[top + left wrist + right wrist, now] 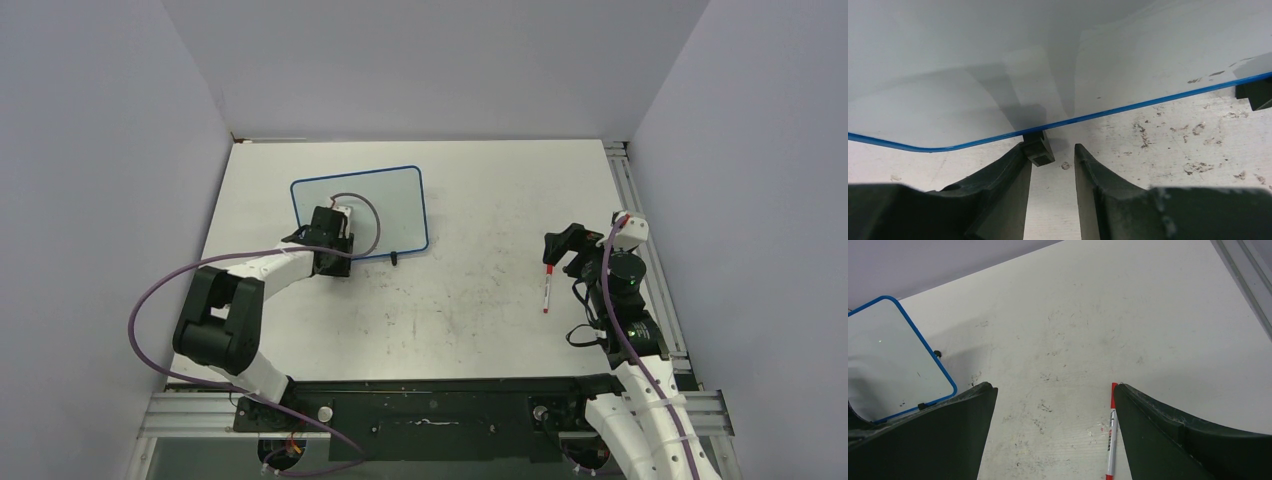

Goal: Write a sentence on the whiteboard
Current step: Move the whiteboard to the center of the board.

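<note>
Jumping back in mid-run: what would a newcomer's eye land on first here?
The blue-framed whiteboard at the table's far left, no lettering showing, with the left tool parted at its near edge beside a black clip foot. Then the red marker lying on the right, by the wide-open right tool.

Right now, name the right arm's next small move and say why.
Probably lower the right fingers and close them on the red marker. They stand wide open above the table, the marker lies between them near one finger, and the whiteboard looks blank.
</note>
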